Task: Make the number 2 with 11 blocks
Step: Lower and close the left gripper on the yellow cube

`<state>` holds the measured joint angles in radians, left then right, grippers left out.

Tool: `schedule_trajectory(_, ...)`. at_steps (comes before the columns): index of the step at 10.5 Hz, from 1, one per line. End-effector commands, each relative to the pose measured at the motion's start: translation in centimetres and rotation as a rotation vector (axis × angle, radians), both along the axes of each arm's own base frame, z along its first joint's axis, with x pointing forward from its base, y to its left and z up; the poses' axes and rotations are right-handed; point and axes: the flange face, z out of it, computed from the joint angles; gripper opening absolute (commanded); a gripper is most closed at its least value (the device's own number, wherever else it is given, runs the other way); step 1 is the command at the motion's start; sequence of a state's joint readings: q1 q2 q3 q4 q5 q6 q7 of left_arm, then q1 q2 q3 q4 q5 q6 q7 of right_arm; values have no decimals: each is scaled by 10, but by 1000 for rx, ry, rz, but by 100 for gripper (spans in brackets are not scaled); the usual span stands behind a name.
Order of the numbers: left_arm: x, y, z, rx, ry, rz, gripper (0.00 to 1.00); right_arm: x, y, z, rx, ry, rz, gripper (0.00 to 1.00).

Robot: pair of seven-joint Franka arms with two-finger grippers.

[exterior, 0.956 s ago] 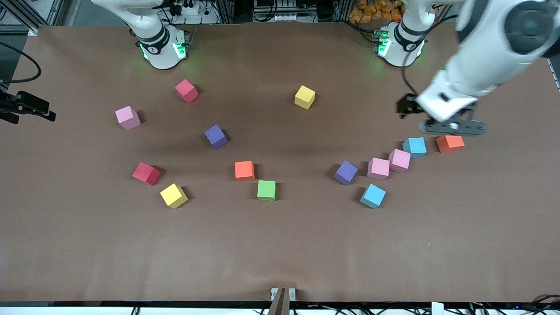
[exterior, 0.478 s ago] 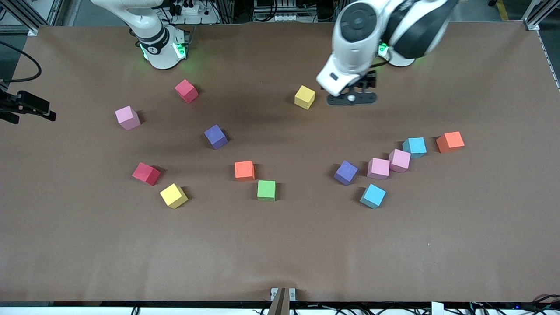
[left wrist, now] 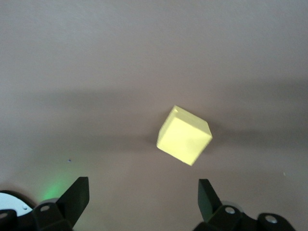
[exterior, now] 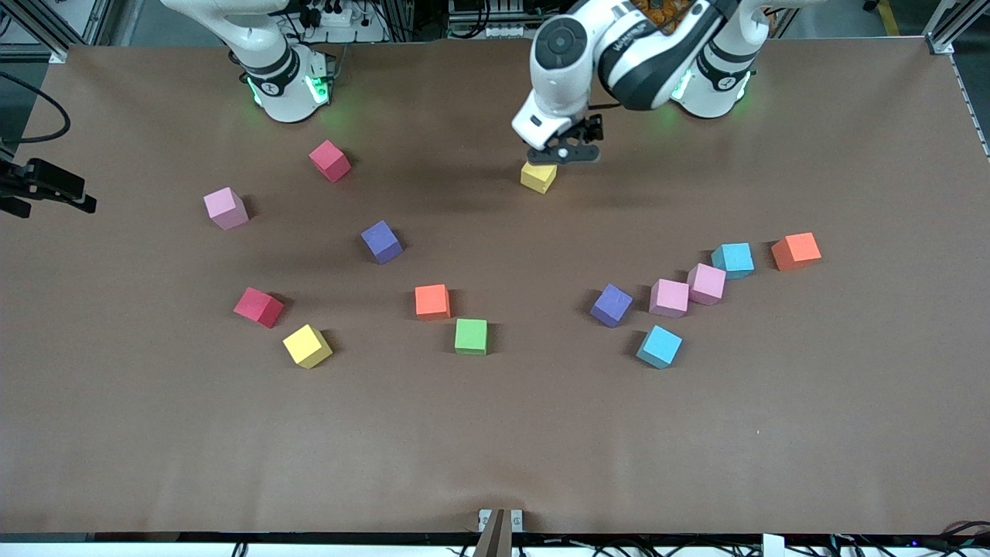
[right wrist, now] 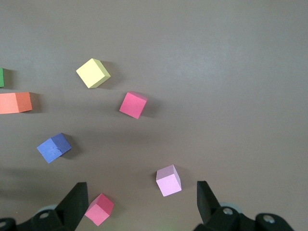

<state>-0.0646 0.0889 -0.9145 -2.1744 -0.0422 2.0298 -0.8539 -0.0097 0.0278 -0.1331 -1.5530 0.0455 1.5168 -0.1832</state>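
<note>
The left gripper [exterior: 562, 154], jaws spread, is poised over the yellow block [exterior: 538, 177] near the bases; since the block sits skewed, it could be knocked aside. The right gripper [right wrist: 139, 199] is held spread, waiting.

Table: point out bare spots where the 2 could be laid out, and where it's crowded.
Widest bare stretch of the table: everything nearer the camera than the green block and the nearest light blue block. Crowded: the diagonal cluster from the purple block up to the orange block, toward the left arm's end.
</note>
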Motion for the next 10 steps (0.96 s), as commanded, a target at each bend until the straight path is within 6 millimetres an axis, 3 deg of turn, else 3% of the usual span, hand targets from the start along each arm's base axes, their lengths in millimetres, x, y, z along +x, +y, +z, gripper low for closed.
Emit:
schedule_trajectory(1, -14, -12, 8, -76, -40, -238, 100, -3, -2, 6, 10, -3, -5, 100)
schedule_trajectory(2, -12, -14, 6, -106, -54, -293, 100, -4, -2, 6, 9, -1, -4, 100)
schedule_trajectory(5, -22, -3, -35, -169, -71, -393, 100, -3, -1, 6, 9, -1, -3, 100)
schedule_trajectory(8, -21, -7, -49, -180, -75, -465, 100, -1, 0, 3, 9, 4, 0, 100)
schedule_trajectory(10, -21, -14, -62, -234, -68, -472, 100, 5, 7, -11, 10, 28, 15, 100)
